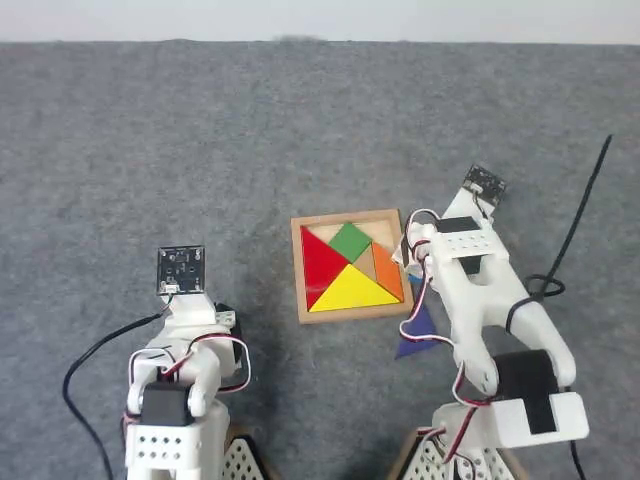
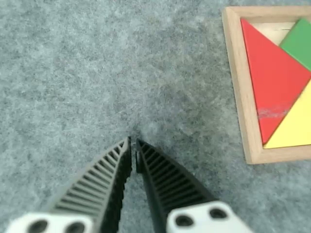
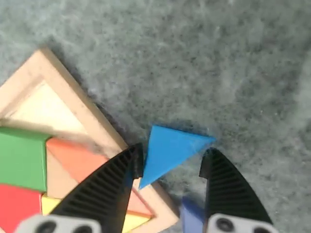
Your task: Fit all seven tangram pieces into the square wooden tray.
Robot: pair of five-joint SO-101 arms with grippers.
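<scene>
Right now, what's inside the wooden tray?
Red triangle, green square, yellow triangle, orange parallelogram, plus bare wood gaps. The right gripper hides part of the tray's right edge.

grey felt tabletop [image 1: 150, 130], pale wall strip [image 1: 320, 18] at far edge, even light, no shadows

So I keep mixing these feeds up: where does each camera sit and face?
High view: fixed overhead, looking down on the wooden tray; left arm and right arm show.
Left wrist view: on the left arm, facing the grey mat; its shut left end effector shows.
Right wrist view: on the right arm, facing a light blue triangle inside its open right end effector.
Shared: all show the tray's red triangle.
</scene>
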